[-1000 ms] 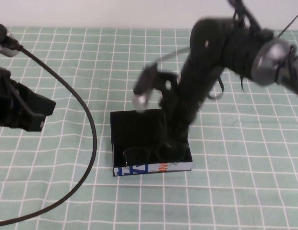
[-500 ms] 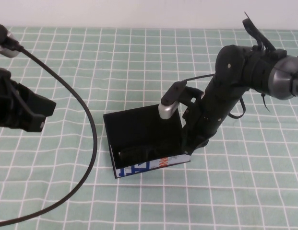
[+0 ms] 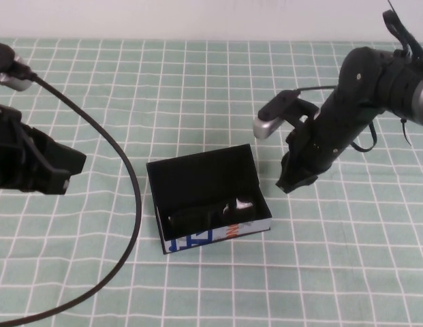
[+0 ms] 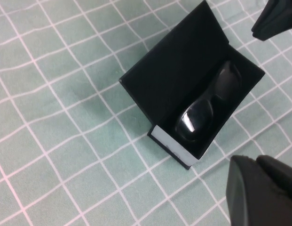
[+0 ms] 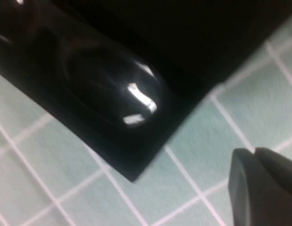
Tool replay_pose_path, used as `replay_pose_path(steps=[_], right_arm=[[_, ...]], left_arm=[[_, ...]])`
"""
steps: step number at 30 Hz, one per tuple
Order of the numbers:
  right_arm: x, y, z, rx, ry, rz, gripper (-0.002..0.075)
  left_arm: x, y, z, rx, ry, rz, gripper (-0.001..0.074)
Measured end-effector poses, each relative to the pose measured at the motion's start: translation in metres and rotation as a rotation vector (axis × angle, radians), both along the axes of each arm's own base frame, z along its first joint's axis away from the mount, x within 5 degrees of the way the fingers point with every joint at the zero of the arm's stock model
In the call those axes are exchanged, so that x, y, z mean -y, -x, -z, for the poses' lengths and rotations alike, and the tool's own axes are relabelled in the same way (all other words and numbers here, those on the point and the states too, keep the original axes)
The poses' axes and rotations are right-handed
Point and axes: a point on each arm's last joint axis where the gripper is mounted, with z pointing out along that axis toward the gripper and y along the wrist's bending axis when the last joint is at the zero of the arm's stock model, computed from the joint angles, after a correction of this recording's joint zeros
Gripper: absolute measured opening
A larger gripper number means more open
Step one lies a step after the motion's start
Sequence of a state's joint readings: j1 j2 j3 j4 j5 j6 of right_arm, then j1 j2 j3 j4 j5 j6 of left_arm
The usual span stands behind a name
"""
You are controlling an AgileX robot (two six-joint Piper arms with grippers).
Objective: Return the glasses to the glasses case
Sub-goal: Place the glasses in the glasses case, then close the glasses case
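Hovering my right tool [image 3: 291, 182] beside the case [image 3: 197, 174], fingers seemingly together and empty; glasses [image 4: 209, 106] lie inside. Left tool [image 3: 51, 170] waits far left, grip unreadable. Lid's open; a clumsy nudge could slide the case across the tabletop [image 3: 197, 88].

Blue and orange print on the white front edge of the glasses case [image 3: 218, 235], letters too small to read

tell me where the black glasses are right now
The black thick-framed plastic glasses lie inside the open rectangular black case, along its white printed front edge at table centre, left of the right pincer.
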State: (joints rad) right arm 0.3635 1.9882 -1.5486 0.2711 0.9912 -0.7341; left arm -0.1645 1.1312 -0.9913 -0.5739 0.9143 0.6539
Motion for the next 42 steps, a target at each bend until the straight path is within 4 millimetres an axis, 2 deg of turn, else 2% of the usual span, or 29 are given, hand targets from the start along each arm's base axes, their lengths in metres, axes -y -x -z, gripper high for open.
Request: replay_pose_path(steps=[13,24,29,33,37,39,42], right_arm=[[-0.004,0.002,0.03,-0.093,-0.044,-0.046,-0.0011],[-0.016,0.012,0.024,-0.155,-0.196,-0.18,-0.0011],[-0.013,0.013,0.026,-0.167,-0.163,-0.198,-0.0011],[-0.007,0.009,0.023,-0.122,-0.09,-0.128,-0.0011],[-0.004,-0.002,0.011,-0.029,-0.075,-0.011,-0.0011],[-0.006,-0.009,0.005,0.015,-0.097,0.033,-0.0011],[-0.01,-0.018,-0.005,0.082,-0.159,0.092,-0.0012]], left_arm=[[0.0,0.0,0.002,0.001,0.007,-0.005,-0.0006],[0.0,0.0,0.002,0.002,0.007,-0.006,-0.0006],[0.0,0.0,0.002,0.002,0.007,-0.006,-0.0005],[0.001,0.002,0.003,-0.022,0.008,0.009,-0.0006],[0.011,0.01,0.016,-0.039,0.016,0.125,-0.0006],[0.02,0.016,0.028,-0.062,0.019,0.186,-0.0006],[0.031,0.024,0.058,-0.118,0.01,0.226,-0.0006]])
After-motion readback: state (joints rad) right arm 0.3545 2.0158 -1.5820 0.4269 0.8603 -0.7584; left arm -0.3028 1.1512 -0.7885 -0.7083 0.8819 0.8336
